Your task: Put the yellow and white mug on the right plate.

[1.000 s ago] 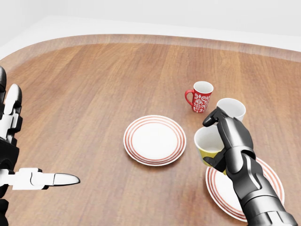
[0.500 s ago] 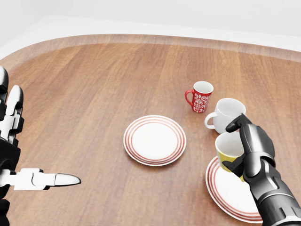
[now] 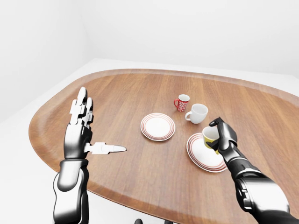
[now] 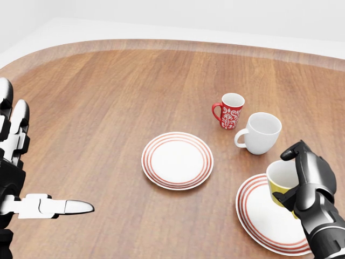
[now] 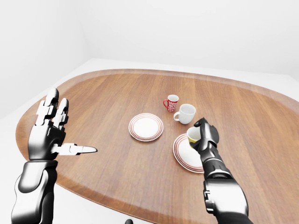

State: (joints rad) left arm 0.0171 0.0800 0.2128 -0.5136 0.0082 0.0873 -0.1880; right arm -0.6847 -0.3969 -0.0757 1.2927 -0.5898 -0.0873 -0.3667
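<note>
Right hand (image 4: 308,181) grips the yellow and white mug (image 4: 282,183) directly over the right plate (image 4: 264,218) beneath it, lowering and release judged left; left hand (image 3: 80,125) idle, fingers spread, above the bench (image 4: 108,108).

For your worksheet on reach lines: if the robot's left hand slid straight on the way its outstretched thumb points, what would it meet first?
Probably the left plate. The left hand is open, its thumb aimed rightward in the head view over bare table; depth and height are unclear, so it might pass above.
</note>
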